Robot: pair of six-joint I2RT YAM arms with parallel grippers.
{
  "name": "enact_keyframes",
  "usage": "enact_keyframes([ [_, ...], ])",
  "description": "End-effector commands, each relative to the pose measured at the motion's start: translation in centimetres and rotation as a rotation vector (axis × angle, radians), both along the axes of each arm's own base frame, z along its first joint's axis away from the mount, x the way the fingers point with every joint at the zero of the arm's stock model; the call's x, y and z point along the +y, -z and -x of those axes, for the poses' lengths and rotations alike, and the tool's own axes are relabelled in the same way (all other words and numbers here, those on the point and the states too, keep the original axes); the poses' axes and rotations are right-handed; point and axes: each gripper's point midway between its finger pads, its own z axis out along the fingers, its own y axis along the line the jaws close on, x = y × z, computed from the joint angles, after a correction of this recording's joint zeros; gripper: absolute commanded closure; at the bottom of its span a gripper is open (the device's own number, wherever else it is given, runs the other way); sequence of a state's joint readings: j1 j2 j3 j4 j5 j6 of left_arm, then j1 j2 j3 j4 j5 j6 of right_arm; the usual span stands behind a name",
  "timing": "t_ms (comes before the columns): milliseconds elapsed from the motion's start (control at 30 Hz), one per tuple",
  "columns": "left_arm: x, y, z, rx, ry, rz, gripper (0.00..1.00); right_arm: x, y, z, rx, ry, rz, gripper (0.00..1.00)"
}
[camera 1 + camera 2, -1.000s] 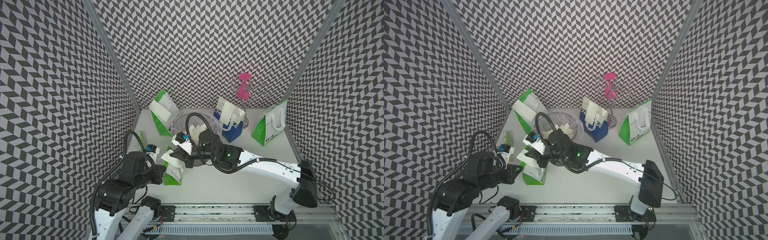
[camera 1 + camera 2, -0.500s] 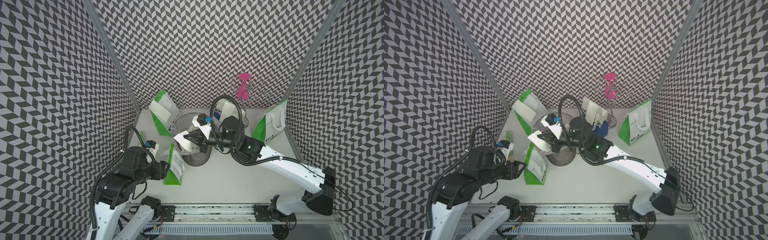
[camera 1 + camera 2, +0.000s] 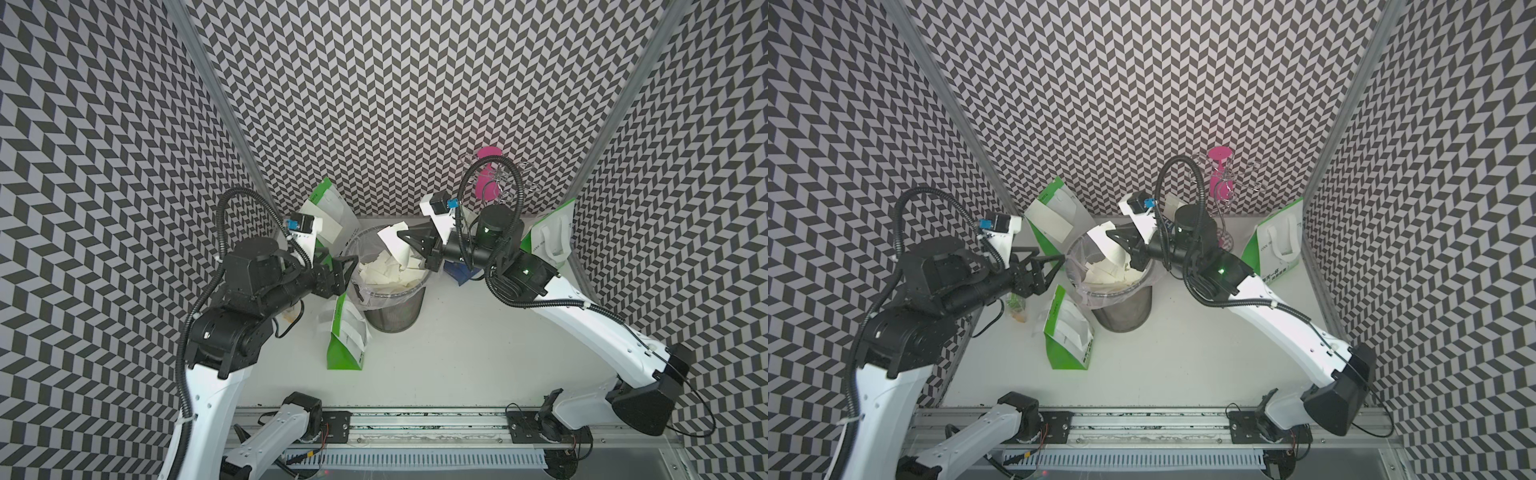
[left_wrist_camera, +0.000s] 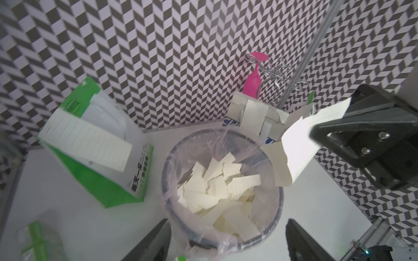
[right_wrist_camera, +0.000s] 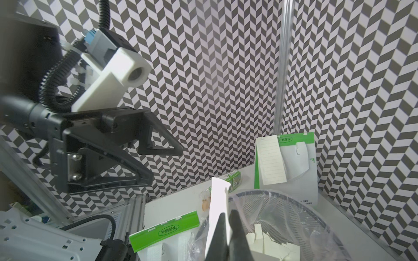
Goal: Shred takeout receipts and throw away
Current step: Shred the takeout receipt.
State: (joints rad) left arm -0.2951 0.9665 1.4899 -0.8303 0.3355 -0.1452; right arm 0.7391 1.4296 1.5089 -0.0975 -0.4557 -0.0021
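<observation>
Left claw (image 3: 348,274): released, jaws spread wide and empty, at the wastebasket's rim.
Right claw (image 3: 404,240): clenched on a torn receipt piece (image 3: 394,246), holding it over the wastebasket's mouth.
Wastebasket (image 3: 395,316): mesh with a clear plastic liner, upright on the desk (image 3: 457,353).
Receipt scraps (image 4: 217,185): piled inside the liner.
Whole receipt (image 4: 88,140): a lined slip on the front of a green-and-white bag (image 4: 108,187) near the back wall.

Both top views look steeply down from above the front rail (image 3: 415,424); opposing wrist views closely share the wastebasket (image 3: 395,316).
</observation>
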Motion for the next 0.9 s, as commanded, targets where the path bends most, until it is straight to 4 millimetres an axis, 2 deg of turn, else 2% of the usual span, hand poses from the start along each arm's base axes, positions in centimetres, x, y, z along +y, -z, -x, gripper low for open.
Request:
enact_keyframes([
  [0,-4.3,-5.1,-1.3,-0.225,0.237,0.095,0.21,-1.2,-3.2,0.1,-0.044,-0.035,-0.082,1.00],
  [100,-6.5,-5.7,-2.8,-0.265,0.355,0.124,0.22,-1.8,-3.5,-0.8,-0.034,-0.045,-0.110,1.00],
  [233,-8.2,-6.2,-4.7,-0.289,0.437,0.131,0.25,-2.3,-3.9,-1.1,-0.012,-0.090,-0.153,1.00],
  [400,-9.8,-7.0,-5.1,-0.308,0.550,0.190,0.33,-2.3,-3.8,-1.6,0.016,-0.123,-0.191,1.00],
  [600,-10.7,-7.8,-4.7,-0.328,0.630,0.226,0.52,-1.7,-3.3,-2.3,0.037,-0.145,-0.202,1.00],
  [800,-11.1,-7.5,-4.8,-0.309,0.653,0.233,0.82,-1.5,-2.9,-2.6,0.051,-0.150,-0.215,1.00],
  [867,-11.1,-7.3,-4.9,-0.297,0.653,0.229,0.86,-1.6,-3.0,-2.6,0.055,-0.146,-0.223,1.00],
])
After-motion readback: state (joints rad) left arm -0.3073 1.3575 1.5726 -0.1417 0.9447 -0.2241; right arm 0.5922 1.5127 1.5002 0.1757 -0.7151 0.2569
